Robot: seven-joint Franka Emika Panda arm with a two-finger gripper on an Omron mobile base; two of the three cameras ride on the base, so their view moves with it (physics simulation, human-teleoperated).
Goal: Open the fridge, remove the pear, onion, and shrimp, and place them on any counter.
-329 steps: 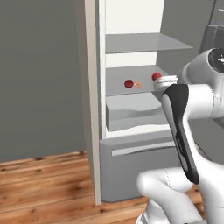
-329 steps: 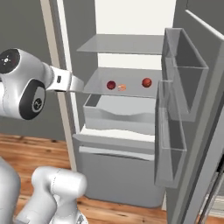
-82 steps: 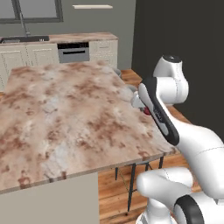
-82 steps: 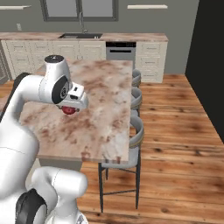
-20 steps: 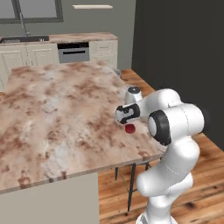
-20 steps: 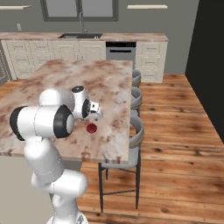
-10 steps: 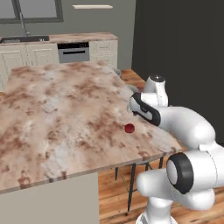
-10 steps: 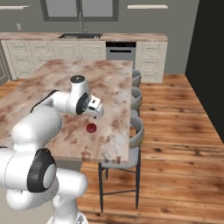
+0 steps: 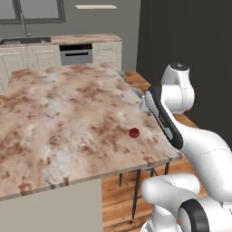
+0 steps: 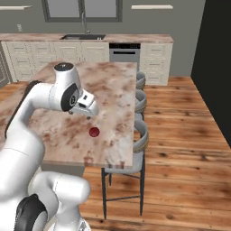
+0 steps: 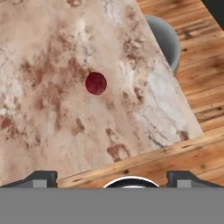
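two base views from behind the arm, left and right, facing forward and down across the counter (image 9: 59, 118) (image 10: 113, 135), sharing the onion (image 9: 133, 133) (image 10: 94, 132) near its stool-side edge, and a closer hand view looking steeply down at the same onion (image 11: 95, 83).

White rounded arm (image 9: 199, 149) — dark joints

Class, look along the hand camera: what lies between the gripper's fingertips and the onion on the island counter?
Nothing but bare marbled counter. In the hand view the onion sits alone on the stone, clear of the open gripper.
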